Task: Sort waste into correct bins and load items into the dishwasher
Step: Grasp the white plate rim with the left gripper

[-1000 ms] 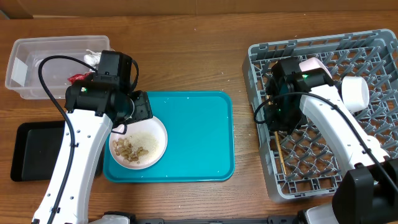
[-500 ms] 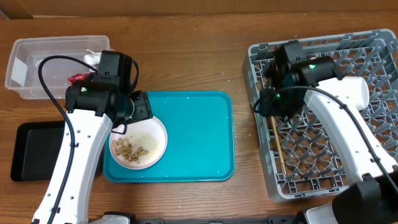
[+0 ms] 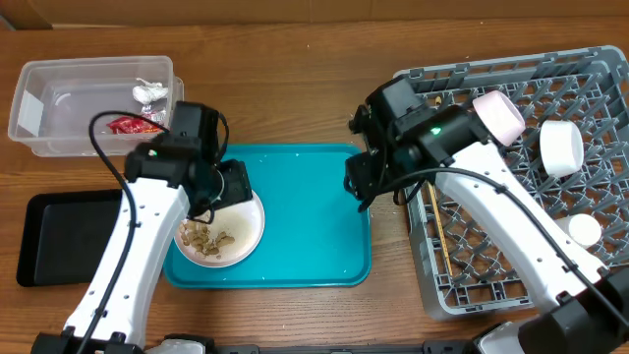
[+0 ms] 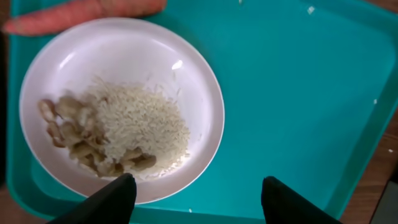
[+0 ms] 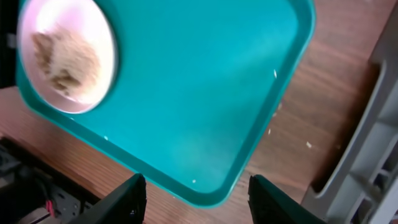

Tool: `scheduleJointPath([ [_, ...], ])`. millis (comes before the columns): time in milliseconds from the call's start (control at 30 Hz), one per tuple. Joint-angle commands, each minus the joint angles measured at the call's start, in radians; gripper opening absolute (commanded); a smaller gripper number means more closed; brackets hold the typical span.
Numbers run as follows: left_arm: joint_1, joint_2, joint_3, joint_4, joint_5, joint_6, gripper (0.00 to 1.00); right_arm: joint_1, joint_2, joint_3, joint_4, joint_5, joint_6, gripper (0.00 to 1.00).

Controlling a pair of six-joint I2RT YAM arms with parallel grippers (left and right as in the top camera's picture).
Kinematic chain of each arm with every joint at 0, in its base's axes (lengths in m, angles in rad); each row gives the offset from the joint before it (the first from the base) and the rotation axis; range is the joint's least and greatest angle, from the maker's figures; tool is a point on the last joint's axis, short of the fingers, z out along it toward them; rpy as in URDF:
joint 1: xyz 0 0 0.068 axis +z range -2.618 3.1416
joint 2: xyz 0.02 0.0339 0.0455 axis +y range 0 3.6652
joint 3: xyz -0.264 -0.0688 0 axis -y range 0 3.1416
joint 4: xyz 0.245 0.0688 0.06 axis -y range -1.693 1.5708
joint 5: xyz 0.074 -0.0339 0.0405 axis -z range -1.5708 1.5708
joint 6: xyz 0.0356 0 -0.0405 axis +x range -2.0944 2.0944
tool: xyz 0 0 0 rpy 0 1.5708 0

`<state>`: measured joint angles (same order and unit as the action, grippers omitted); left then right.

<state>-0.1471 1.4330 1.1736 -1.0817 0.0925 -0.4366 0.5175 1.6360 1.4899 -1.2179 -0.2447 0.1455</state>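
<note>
On the teal tray [image 4: 298, 93], a carrot [image 4: 68, 15] lies beside the plate [image 4: 124, 46].

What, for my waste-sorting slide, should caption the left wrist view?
Open left gripper over a white plate of rice and brown scraps on the teal tray, carrot alongside.

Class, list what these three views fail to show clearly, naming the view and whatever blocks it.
Carrot: left wrist view, cut off by the top edge; overhead, hidden under the left arm.
Black tray: overhead, right end covered by the left arm.
Chopsticks: overhead, upper ends hidden under the right arm.
Food on the plate: right wrist view, too blurred to tell apart.
</note>
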Motion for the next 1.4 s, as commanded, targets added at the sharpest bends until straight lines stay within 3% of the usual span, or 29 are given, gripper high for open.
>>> scheduleJointPath([
  [0,-0.023,0.007,-0.071,0.048,0.032,-0.025,0.67,-0.008,0.013,-0.034,0.002,0.083,0.06,0.56],
  [433,-0.144,0.181,-0.179,0.219,0.031,-0.051,0.66,-0.086,0.013,-0.063,-0.017,0.163,0.064,0.61],
  [633,-0.18,0.293,-0.179,0.291,0.027,-0.05,0.59,-0.087,0.013,-0.063,-0.017,0.162,0.064,0.62],
  [1067,-0.188,0.388,-0.179,0.304,-0.039,-0.051,0.24,-0.087,0.013,-0.063,-0.018,0.163,0.064,0.62],
  [1200,-0.188,0.392,-0.179,0.304,-0.086,-0.051,0.05,-0.087,0.013,-0.063,-0.018,0.162,0.064,0.62],
  [1367,-0.188,0.392,-0.178,0.305,-0.142,-0.05,0.04,-0.087,0.013,-0.063,-0.018,0.162,0.064,0.62],
])
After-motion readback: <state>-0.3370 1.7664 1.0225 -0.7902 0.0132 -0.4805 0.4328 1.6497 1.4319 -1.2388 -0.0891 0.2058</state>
